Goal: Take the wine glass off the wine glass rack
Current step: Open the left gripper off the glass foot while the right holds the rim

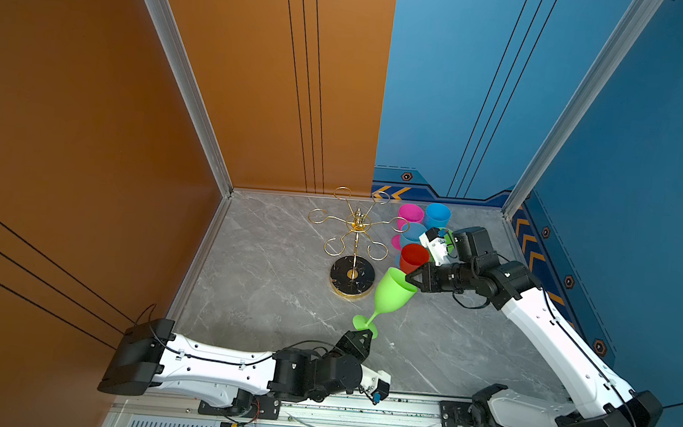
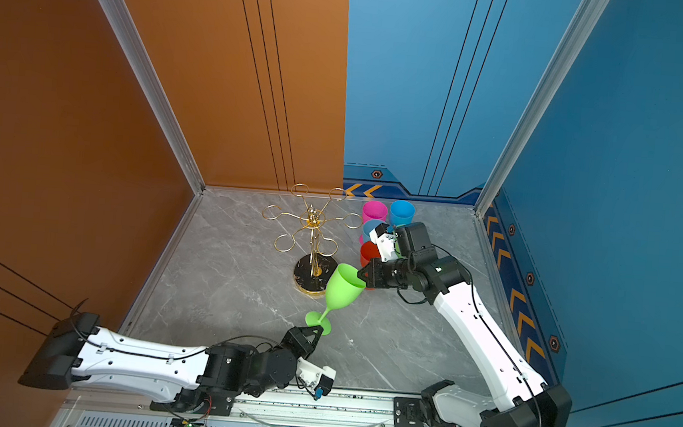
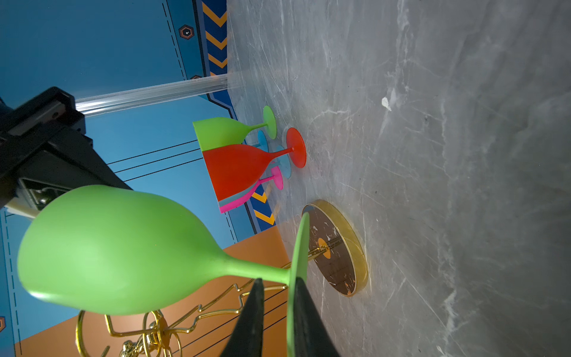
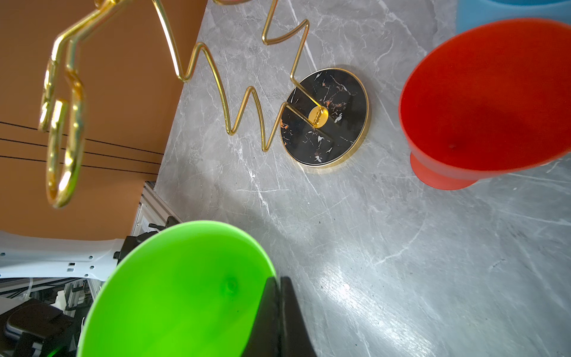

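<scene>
Wine glass (image 1: 394,293), green, is off the rack (image 1: 357,224) and hangs tilted in the air above the table (image 1: 283,301), just in front of the rack's black round base (image 1: 352,276). All the rack loops are bare in both top views. The right tool (image 1: 414,279) is clenched on the bowl's rim, and its fingers (image 4: 278,312) pinch the thin wall. The left tool (image 1: 363,337) straddles the foot (image 3: 298,256); a sliver of gap shows beside one of its fingers (image 3: 253,315), so it reads as loosened, not clamping. This looks like a handover to the right arm. To do it well, the left tool should spread wider and back straight off the foot without nudging it. A rim pinch on a long, tilted glass is weak, so the right arm should carry slowly and keep clear of the base and the red glass (image 1: 413,257) close by. Hard to make out: the right wrist view cuts off the stem and foot. The right arm covers part of the coloured glasses (image 1: 422,221) at the back, so their count is unsure. I cannot tell whether the foot touches the far finger.
</scene>
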